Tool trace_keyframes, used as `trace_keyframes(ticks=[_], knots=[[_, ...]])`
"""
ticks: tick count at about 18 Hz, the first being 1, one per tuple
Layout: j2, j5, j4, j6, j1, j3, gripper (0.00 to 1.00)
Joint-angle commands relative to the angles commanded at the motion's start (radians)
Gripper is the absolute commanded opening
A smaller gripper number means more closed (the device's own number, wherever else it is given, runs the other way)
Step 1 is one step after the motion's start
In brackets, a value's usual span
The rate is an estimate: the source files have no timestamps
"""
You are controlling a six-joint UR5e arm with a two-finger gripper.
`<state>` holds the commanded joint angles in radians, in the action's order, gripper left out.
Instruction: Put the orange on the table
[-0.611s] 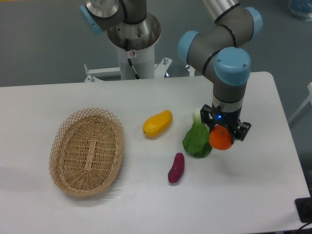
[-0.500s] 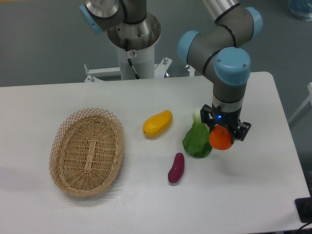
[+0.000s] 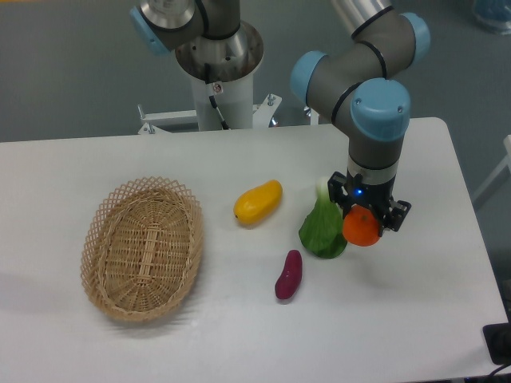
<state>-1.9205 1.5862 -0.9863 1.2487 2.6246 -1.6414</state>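
1. The black two-finger gripper [image 3: 363, 223] clamps the small round bright orange [image 3: 362, 228] well above the white table [image 3: 239, 335], beside a green leafy vegetable [image 3: 322, 230]
2. Likely light, firm, smooth; grip across its widest part

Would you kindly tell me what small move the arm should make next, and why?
Probably lower the claw and keep the grip. The small round bright orange fruit sits gripped well above the white flat tabletop, just right of the green leafy vegetable; it does not yet touch the surface.
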Motion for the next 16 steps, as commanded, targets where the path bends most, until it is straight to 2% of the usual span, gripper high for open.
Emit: trace_keyframes(ticks=[4,8,11,14,16], knots=[[0.0,-0.005,0.002,-0.006,0.0,-0.009,0.6],[-0.023,0.0,0.051,-0.061,-0.012,-0.018,0.6],[-0.035,0.003,0.057,-0.075,-0.031,-0.02,0.6],[-0.075,0.003,0.057,-0.173,-0.084,0.008,0.6],[-0.112,-0.003,0.057,-0.268,-0.136,0.055,0.6]])
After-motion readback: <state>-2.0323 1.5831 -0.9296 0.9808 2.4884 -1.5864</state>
